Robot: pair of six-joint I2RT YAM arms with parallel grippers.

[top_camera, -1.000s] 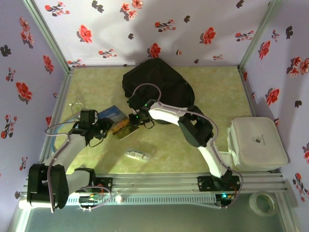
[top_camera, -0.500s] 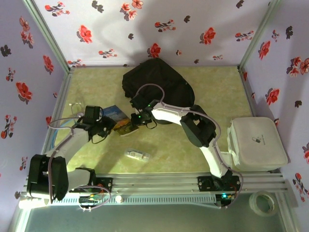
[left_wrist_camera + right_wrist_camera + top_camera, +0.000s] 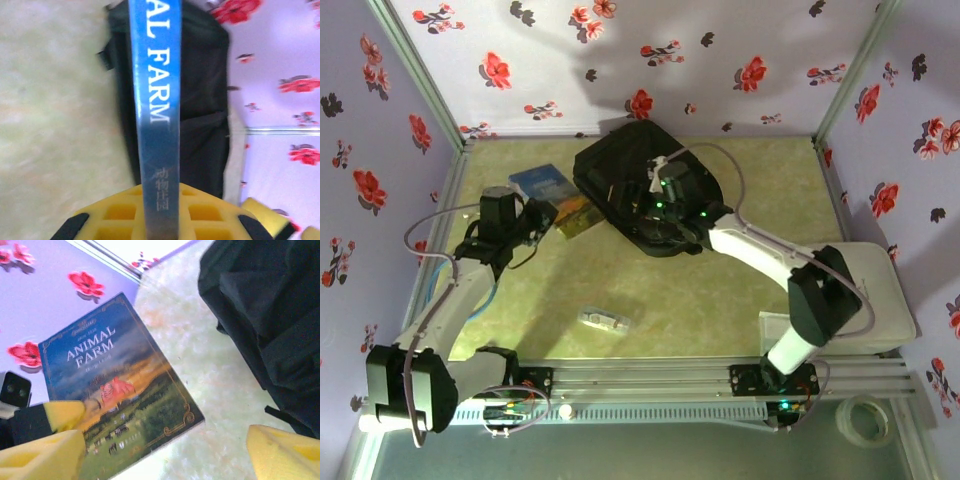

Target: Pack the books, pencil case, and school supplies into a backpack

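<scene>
From above, the right hand point(image 3: 165, 455) is hard to pick out, dark against the black backpack point(image 3: 620, 160) it hovers over. Its arm reaches far forward and its yellow fingers point(image 3: 285, 452) stand wide apart. The left arm reaches out, its hand point(image 3: 160, 222) clamped on the blue book point(image 3: 115, 390), just left of the backpack. The title on the book's spine is cut off. The pencil case point(image 3: 605, 321) lies on the tabletop point(image 3: 720, 290), nearer the arm bases.

Bare tabletop point(image 3: 690, 295) is left open across the near middle, broken by the pencil case point(image 3: 605, 321). The far middle is blocked by the backpack point(image 3: 610, 165), the right edge by a white box point(image 3: 885, 310).
</scene>
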